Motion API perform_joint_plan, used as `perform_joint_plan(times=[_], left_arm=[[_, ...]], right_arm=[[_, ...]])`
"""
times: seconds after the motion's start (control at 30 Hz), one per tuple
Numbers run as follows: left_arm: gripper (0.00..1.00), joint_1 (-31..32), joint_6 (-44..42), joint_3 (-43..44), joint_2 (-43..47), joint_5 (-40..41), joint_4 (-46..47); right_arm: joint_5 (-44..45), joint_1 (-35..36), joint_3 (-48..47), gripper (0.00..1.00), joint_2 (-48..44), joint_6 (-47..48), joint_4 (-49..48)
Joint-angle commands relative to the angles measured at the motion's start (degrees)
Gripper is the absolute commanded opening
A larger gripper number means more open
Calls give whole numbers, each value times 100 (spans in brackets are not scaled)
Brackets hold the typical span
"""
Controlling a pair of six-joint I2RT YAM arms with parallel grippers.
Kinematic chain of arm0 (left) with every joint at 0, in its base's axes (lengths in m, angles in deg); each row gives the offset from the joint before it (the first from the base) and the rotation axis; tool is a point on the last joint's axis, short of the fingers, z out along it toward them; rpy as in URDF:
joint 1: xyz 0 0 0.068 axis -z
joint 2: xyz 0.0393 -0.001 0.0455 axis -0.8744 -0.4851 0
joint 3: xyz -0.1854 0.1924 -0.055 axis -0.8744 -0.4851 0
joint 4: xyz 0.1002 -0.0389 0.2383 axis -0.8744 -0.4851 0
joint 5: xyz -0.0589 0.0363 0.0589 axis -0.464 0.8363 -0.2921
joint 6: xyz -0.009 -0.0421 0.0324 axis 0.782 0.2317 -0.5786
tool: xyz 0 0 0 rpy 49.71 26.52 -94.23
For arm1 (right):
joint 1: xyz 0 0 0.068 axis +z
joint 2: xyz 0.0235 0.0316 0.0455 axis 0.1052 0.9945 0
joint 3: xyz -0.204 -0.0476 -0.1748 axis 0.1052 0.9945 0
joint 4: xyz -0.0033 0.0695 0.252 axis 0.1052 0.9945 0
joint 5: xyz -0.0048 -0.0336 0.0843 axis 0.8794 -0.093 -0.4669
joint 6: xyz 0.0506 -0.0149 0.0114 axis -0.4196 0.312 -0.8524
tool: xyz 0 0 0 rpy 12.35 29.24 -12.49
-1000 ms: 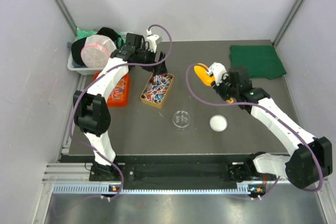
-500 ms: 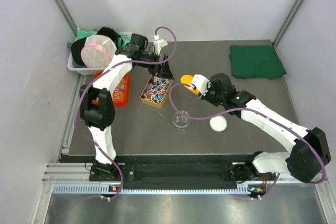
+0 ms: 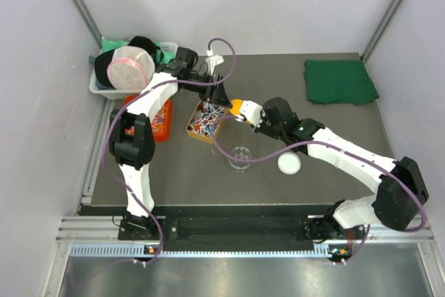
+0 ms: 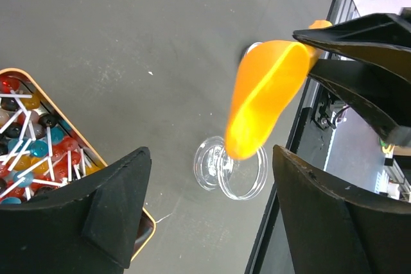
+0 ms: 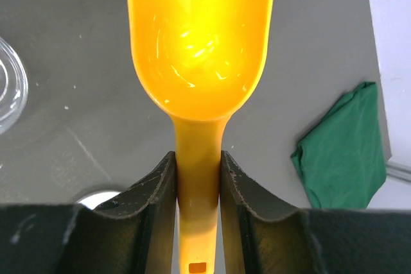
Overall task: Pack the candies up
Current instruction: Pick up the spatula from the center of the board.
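The candies (image 3: 207, 119) fill a yellow-rimmed tray (image 3: 192, 131); in the left wrist view the candies (image 4: 32, 152) are red and blue sweets with white sticks. My left gripper (image 3: 220, 97) hovers open over the tray's far right corner, and nothing lies between its fingers (image 4: 115, 203). My right gripper (image 3: 250, 113) is shut on the handle of an orange scoop (image 3: 237, 107), whose bowl hangs just right of the tray. The scoop (image 5: 199, 36) is empty. The scoop (image 4: 263, 94) hangs behind a clear round container (image 4: 231, 168).
The clear container (image 3: 240, 157) stands in front of the tray, with a white lid (image 3: 289, 163) to its right. An orange box (image 3: 159, 119) lies left of the tray. A bin of items (image 3: 122, 71) sits back left and a green cloth (image 3: 340, 81) back right.
My right arm has swung left, carrying the scoop from mid-table to the tray's right edge. My left gripper has shifted right along the tray's far side and narrowed slightly.
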Motion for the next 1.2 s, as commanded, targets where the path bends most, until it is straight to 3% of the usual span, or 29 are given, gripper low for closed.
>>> perform_joint_plan(times=[0.0, 0.17, 0.33, 0.63, 0.87, 0.9, 1.03, 1.17], left_arm=[[79, 97, -36, 167, -44, -207, -48], [74, 168, -10, 167, -53, -189, 5], [56, 186, 25, 114, -53, -172, 23], [35, 194, -1, 0, -44, -189, 49], [8, 221, 8, 26, -53, -285, 58], [0, 238, -1, 26, -70, -295, 49], [0, 238, -80, 0, -62, -426, 23], [0, 239, -142, -70, -36, -619, 23]], right_arm=[[159, 262, -409, 3, 123, 50, -314], [203, 412, -515, 3, 272, 33, -323], [317, 430, -612, 2, 299, -37, -428], [344, 430, -612, 2, 299, -29, -473], [335, 438, -585, 4, 290, -20, -525], [335, 438, -577, 4, 282, -11, -543], [221, 438, -568, 8, 194, -46, -534], [-7, 438, -515, 27, 1, -108, -464]])
